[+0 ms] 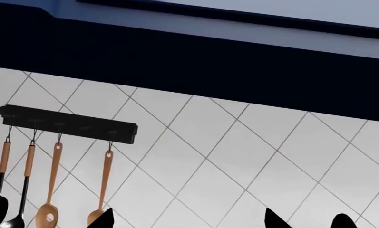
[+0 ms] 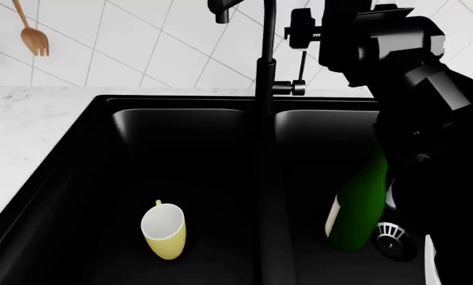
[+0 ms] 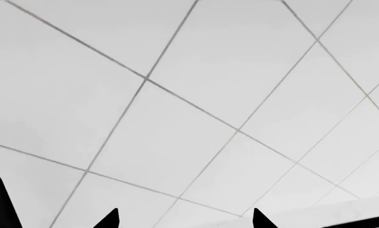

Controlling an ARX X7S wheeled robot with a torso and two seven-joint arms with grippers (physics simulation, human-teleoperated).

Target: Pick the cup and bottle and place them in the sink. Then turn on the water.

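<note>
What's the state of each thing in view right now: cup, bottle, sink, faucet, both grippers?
cup: in the left basin, upright, its white inside visible to the camera
bottle: in the right basin, upright, partly hidden by the right arm
sink: no water visible
faucet: no water visible from it
left gripper: fingers apart, empty, facing the tiled wall
right gripper: fingers apart, empty, facing the tiled wall

Black utensil rack (image 1: 67,124) on tiled wall (image 1: 240,156); wooden spoons (image 1: 50,187) hanging.
</note>
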